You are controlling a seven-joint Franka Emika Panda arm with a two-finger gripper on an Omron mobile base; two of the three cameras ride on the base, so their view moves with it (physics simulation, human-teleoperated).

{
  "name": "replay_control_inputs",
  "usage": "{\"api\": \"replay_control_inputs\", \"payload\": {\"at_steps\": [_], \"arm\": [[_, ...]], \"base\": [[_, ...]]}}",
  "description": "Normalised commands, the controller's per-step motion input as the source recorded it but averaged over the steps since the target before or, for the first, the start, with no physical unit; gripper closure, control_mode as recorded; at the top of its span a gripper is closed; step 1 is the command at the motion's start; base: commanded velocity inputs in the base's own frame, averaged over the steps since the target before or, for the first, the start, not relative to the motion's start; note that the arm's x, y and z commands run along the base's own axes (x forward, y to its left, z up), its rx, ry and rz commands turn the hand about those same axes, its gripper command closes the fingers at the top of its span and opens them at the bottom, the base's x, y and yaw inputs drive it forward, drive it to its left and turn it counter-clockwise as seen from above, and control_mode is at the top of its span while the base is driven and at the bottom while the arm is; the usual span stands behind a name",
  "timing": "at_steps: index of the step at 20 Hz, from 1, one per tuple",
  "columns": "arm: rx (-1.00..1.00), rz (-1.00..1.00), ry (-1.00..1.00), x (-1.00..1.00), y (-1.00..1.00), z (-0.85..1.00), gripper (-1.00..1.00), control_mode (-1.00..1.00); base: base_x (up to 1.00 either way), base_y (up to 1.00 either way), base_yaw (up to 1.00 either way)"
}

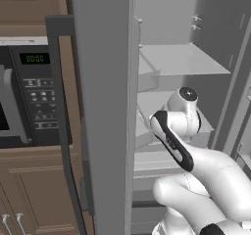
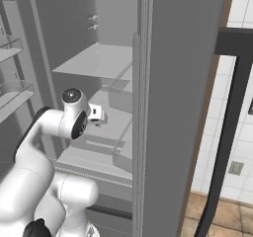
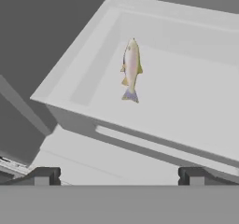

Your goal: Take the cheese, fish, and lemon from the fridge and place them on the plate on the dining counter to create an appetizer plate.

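Gripper (image 3: 119, 176): jaws wide apart, empty | fish (image 3: 131, 69): ahead in fridge (image 1: 105, 106) drawer (image 3: 186, 101) (ungrasped) | progress: judged early, fish pickup pending

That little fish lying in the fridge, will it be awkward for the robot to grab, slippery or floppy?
The fish looks thin and slender, so probably light. It lies flat in the pale fridge drawer, leaving little height to pinch; it may slide if nudged. The open gripper seems wide enough. Whether it flops cannot be told.
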Motion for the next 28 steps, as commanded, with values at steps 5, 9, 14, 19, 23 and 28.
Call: {"api": "replay_control_inputs", "payload": {"at_steps": [5,9,14,19,23,28], "arm": [[0.0,0.0,0.0,0.36,0.0,-0.2,-1.0,-1.0],[0.0,0.0,0.0,0.38,0.01,-0.18,-1.0,-1.0],[0.0,0.0,0.0,0.38,0.03,-0.16,-1.0,-1.0],[0.0,0.0,0.0,0.37,0.06,-0.13,-1.0,-1.0],[0.0,0.0,0.0,0.41,0.01,-0.04,-1.0,-1.0],[0.0,0.0,0.0,0.43,0.01,-0.1,-1.0,-1.0]], "base": [[0.0,0.0,0.0],[0.0,0.0,0.0],[0.0,0.0,0.0],[0.0,0.0,0.0],[0.0,0.0,0.0],[0.0,0.0,0.0]]}}
